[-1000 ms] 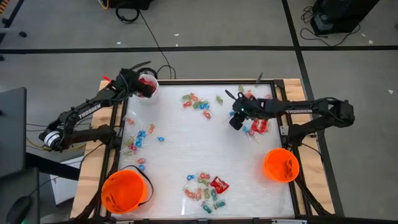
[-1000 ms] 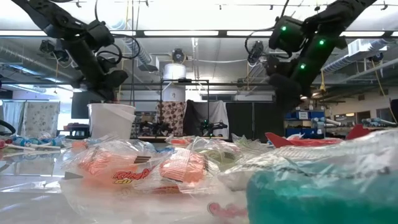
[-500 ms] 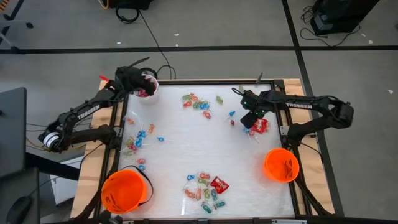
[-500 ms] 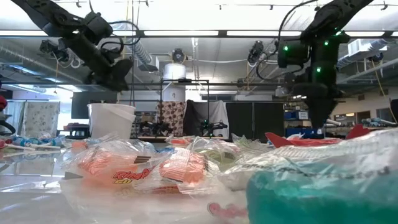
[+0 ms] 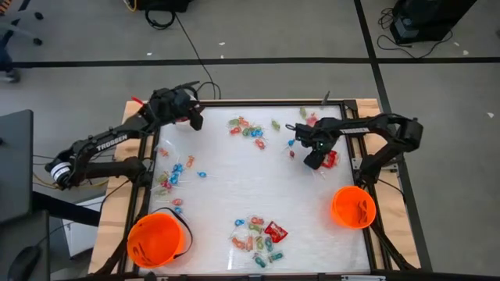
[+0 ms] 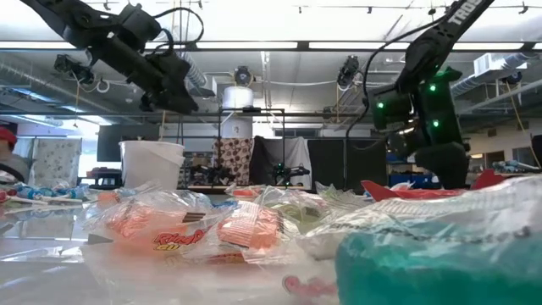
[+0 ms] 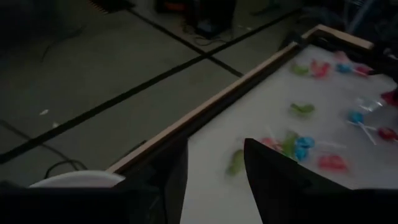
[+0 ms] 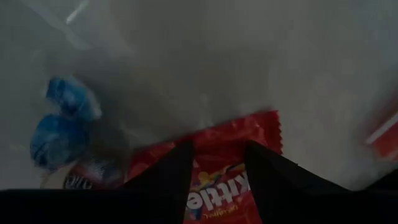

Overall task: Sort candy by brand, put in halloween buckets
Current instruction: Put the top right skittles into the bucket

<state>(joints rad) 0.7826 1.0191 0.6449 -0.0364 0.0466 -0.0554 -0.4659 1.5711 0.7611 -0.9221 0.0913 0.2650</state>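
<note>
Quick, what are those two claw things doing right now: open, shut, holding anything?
Left tool: open, empty, beside the white pail.
Right tool: open, straddling a red packet, not yet gripping it.

White "TROSSEN" lettering is showing on the dark left arm (image 5: 112, 142) at left of the high view; "kittle" is showing on the red rectangular candy packet (image 8: 224, 180) at lower centre of the right wrist view.

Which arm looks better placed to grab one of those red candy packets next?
The right one, probably. Its gripper is low over the red packets, open fingers straddling one. The left gripper is far off by the white pail.
</note>
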